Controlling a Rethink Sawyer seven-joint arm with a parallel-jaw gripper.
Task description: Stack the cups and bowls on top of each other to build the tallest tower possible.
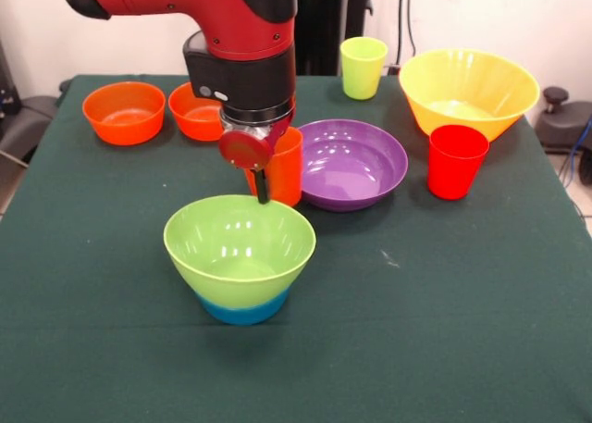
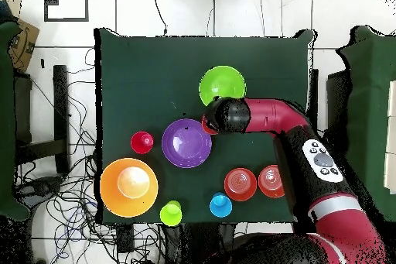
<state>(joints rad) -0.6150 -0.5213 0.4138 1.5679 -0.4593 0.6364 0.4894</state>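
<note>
My gripper (image 1: 264, 187) hangs just behind the tower (image 1: 239, 256), a lime green bowl (image 1: 239, 242) sitting on a small blue bowl (image 1: 243, 310). It is shut on the wall of the orange cup (image 1: 289, 168), with one black finger down the cup's near side. The cup is upright, low over the table beside the purple bowl (image 1: 356, 168). The red cup (image 1: 456, 161), yellow-green cup (image 1: 363, 67), yellow bowl (image 1: 467, 90) and two orange bowls (image 1: 123, 111) (image 1: 196, 116) stand apart. The light blue cup (image 2: 220, 205) shows only overhead. Overhead, my gripper (image 2: 209, 121) lies between the green bowl (image 2: 222, 85) and the purple bowl (image 2: 186, 142).
The dark green cloth covers the table (image 1: 111, 284). Cables lie on the floor around the table (image 2: 69, 199) in the overhead view.
</note>
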